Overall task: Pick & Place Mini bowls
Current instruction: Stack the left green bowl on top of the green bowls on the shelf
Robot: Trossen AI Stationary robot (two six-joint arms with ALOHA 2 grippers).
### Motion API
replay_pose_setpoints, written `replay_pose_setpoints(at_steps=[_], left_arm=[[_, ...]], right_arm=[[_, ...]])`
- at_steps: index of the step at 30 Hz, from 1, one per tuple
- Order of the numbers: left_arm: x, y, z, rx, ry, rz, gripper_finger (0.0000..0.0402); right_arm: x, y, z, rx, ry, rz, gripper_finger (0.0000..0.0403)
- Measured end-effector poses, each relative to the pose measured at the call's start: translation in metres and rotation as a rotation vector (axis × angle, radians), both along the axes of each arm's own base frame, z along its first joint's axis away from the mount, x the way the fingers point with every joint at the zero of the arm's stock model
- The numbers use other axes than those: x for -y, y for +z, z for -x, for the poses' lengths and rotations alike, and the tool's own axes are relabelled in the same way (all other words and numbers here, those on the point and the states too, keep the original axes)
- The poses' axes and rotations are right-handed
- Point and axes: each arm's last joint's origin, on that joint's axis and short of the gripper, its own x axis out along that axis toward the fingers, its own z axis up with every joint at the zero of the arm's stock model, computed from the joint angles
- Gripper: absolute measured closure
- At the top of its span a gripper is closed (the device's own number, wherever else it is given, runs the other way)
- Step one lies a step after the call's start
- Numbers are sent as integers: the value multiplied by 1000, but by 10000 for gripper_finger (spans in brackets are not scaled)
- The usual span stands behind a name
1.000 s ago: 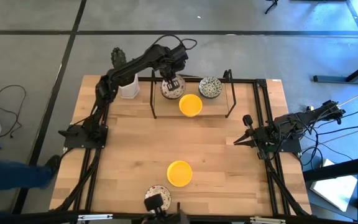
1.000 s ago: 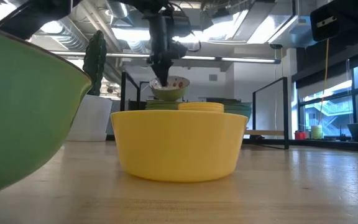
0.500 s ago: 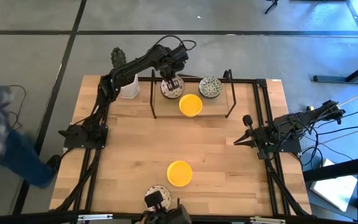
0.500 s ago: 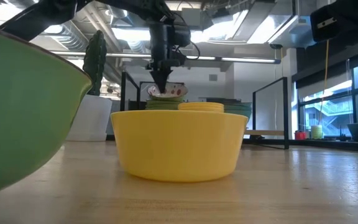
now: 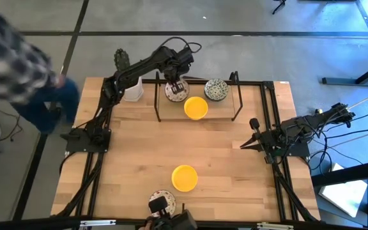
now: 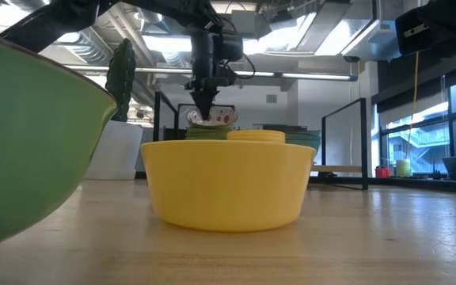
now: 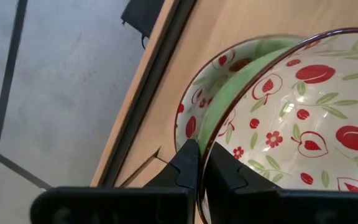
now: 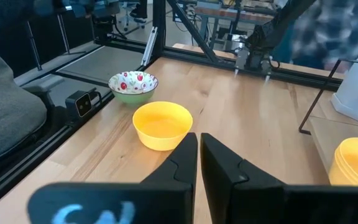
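Left pincer pinches a strawberry-patterned bowl nested in another bowl.

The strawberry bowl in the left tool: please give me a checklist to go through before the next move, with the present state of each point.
1. Left tool shut on the strawberry bowl rim: ok.
2. Bowl sits in the bowl below: ok, nested but tilted.
3. Fully settled on the stack: cannot tell.
4. Yellow stack beside it is apart: ok.
5. Right tool shut, parked at the table's right edge: ok.
6. Person off the table: ok.
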Motion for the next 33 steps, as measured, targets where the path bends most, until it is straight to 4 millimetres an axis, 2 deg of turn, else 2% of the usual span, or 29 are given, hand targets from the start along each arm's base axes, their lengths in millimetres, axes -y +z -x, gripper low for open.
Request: replay_pose_setpoints(at_steps=[6,11,25,33], left_arm=[[-4,-13,-3,-47,-32,13,396],[-6,-15,-4,-48,-34,5,389],[-6,-16,-5,-64,-57,-7,333],[-5,-8,-6,-64,-95,-44,288]], right_arm=[[0,0,0,-4,0,0,379],[0,-1,0,-11,-1,1,379],[0,-1,0,-14,0,2,379],[0,-1,0,-14,0,2,379]])
